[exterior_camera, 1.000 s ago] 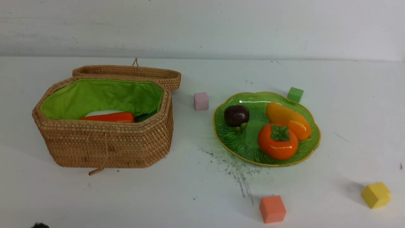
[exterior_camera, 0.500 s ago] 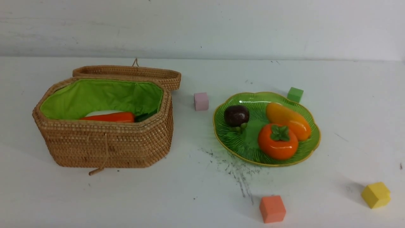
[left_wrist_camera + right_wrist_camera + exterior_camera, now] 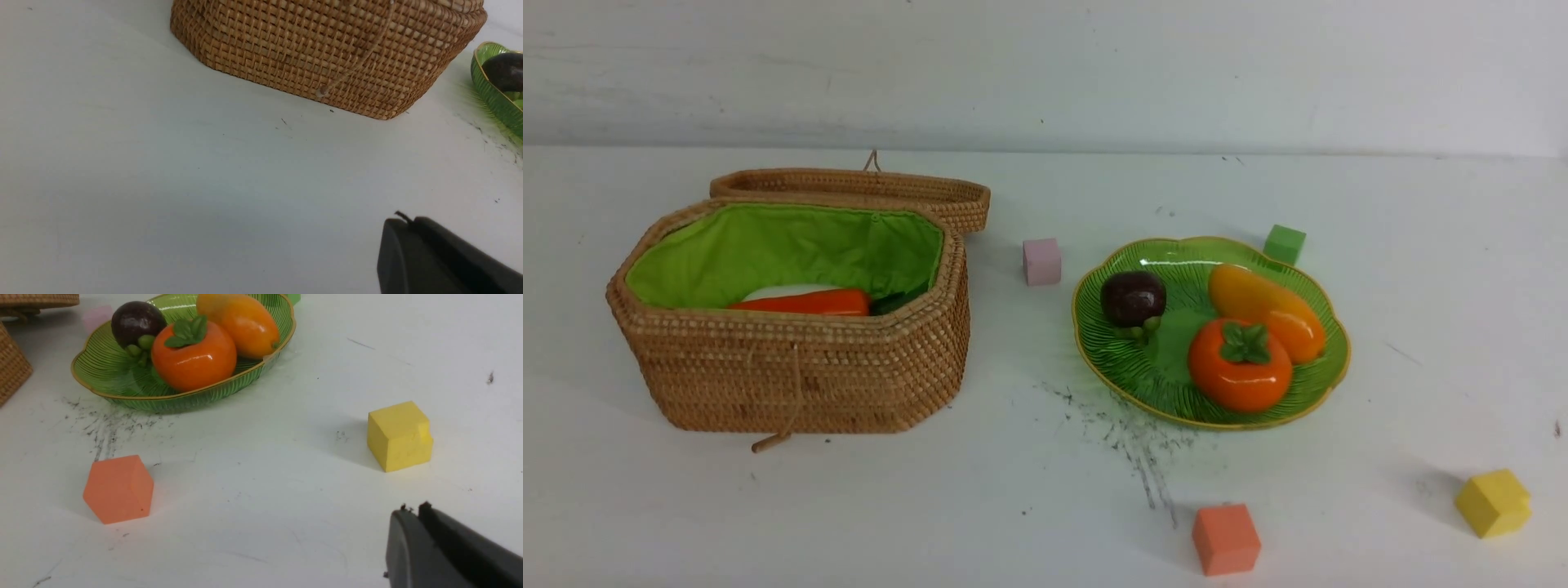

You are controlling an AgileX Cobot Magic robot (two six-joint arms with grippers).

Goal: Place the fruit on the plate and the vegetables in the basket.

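Note:
On the green plate [image 3: 1319, 384] lie the purple mangosteen [image 3: 1134, 298], the orange-yellow mango [image 3: 1266, 310] and the orange persimmon [image 3: 1240, 365]. The wicker basket [image 3: 792, 376] stands open at the left, its lid [image 3: 866, 186] tipped back. Inside it show an orange carrot [image 3: 805, 303] and a bit of white radish [image 3: 784, 289]. Neither arm appears in the front view. My left gripper [image 3: 408, 222] is shut and empty above bare table near the basket [image 3: 327, 53]. My right gripper [image 3: 412, 510] is shut with nothing in it, close to the yellow cube [image 3: 399, 435], with the plate [image 3: 122, 381] farther off.
Foam cubes lie scattered: pink [image 3: 1042, 261] between basket and plate, green [image 3: 1285, 243] behind the plate, orange [image 3: 1226, 539] and yellow [image 3: 1493, 502] at the front right. Dark scuff marks [image 3: 1131, 437] streak the white table before the plate.
A dark tip at the bottom left edge of the front view one second ago has gone from sight. The fruit, vegetables and cubes have not moved.

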